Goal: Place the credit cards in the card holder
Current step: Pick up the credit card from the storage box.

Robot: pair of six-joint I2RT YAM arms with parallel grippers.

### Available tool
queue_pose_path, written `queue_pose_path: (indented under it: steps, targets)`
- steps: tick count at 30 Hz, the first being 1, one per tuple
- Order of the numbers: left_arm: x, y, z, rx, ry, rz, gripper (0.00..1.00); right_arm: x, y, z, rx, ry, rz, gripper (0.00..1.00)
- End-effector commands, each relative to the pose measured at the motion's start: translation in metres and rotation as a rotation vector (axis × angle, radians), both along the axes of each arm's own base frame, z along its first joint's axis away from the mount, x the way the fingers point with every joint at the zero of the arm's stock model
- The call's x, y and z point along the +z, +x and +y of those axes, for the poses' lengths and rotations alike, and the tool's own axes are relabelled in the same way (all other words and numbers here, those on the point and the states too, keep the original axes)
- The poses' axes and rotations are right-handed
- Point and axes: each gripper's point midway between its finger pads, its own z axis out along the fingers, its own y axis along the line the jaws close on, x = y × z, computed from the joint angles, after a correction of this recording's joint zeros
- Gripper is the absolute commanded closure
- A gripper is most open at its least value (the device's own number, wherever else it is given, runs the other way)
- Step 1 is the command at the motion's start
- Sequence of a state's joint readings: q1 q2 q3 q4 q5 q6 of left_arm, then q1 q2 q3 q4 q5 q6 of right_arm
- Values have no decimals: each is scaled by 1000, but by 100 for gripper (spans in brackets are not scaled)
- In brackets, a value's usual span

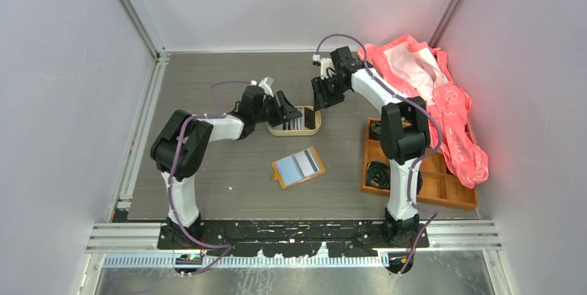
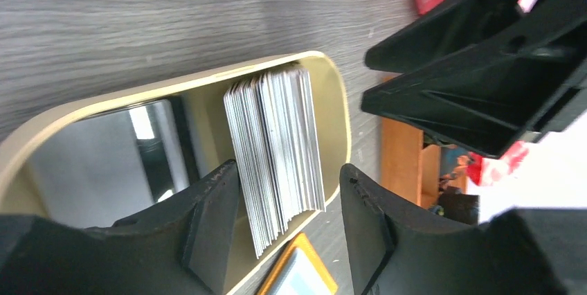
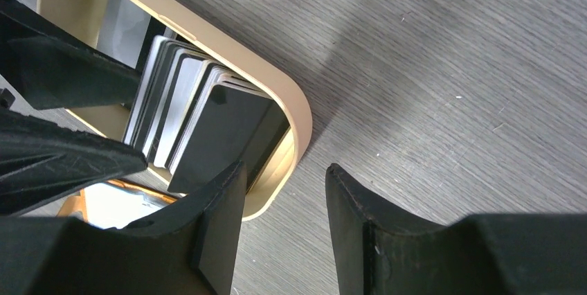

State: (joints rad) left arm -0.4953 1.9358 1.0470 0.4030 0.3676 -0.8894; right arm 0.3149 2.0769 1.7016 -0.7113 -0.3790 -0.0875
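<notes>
A stack of credit cards (image 2: 277, 149) stands on edge in the right end of an oval beige tin (image 2: 337, 111). My left gripper (image 2: 291, 194) is open, with its jaws on either side of the stack, just above it. My right gripper (image 3: 284, 191) is open and empty at the tin's (image 3: 294, 111) rounded end, one jaw over the rim and the other over the table. The cards (image 3: 201, 111) show there with a dark one in front. The card holder (image 1: 298, 167) lies open on the table in front of the tin (image 1: 313, 129), pale blue and tan inside.
An orange wooden compartment tray (image 1: 443, 194) with dark cables stands at the right. A pink cloth (image 1: 450, 111) lies behind and over its far side. The two grippers (image 1: 289, 116) (image 1: 315, 108) are close together over the tin. White walls enclose the table.
</notes>
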Motion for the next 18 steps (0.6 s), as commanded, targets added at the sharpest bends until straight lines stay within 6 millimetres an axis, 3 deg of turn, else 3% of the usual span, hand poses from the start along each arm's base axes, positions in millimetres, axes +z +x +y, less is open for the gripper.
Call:
queue_pose_path:
  steps: [1,10,18]
  targets:
    - [42,2,-23,-74,-162,-86,46,8,2,8,5,37,-17,49]
    - [4,5,-25,-76,8,-14,44,9,1,10,6,44,-13,49]
    - [5,2,-40,-132,-20,-4,44,10,1,10,6,48,-12,49]
